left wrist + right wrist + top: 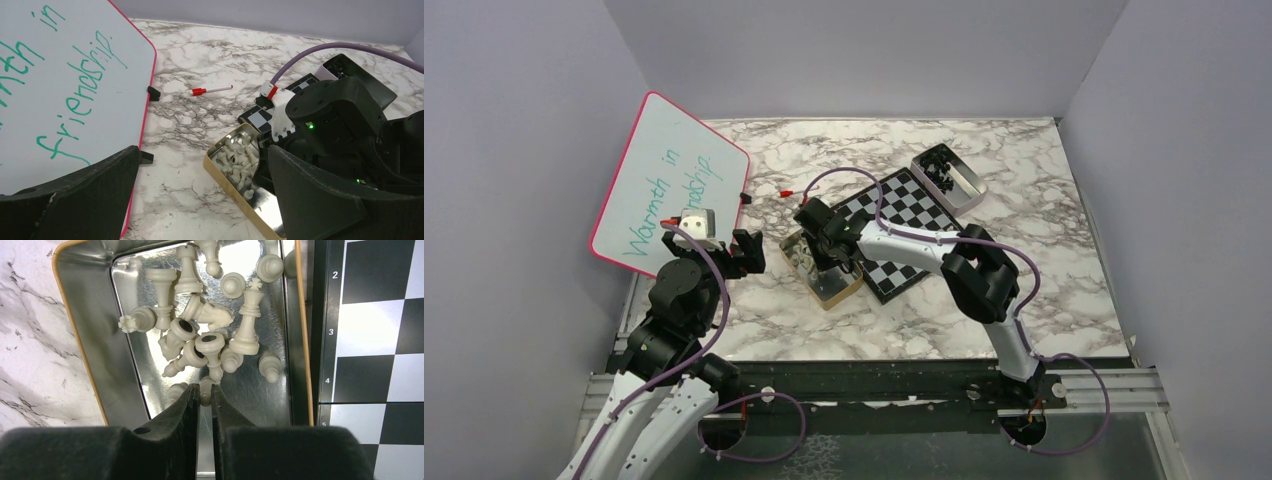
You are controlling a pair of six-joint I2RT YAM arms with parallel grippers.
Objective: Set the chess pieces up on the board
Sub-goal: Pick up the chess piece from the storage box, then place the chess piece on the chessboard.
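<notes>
The board (904, 225) lies mid-table, and its squares (380, 340) show no pieces in the right wrist view. Several pale chess pieces (200, 325) lie jumbled in a gold-rimmed tin (90, 340) just left of the board. My right gripper (204, 386) reaches down into that tin (829, 285), its jaws nearly together on one small pale piece (205, 396) pinched between the tips. My left gripper (746, 250) hovers wide open and empty to the left of the tin (220, 172). In the left wrist view the same pale pieces (239, 160) show beside the right arm.
A second tin (947, 175) holding black pieces sits at the board's far right corner. A pink-framed whiteboard (669, 185) leans at the left. A red-capped marker (211, 90) lies on the marble behind the tin.
</notes>
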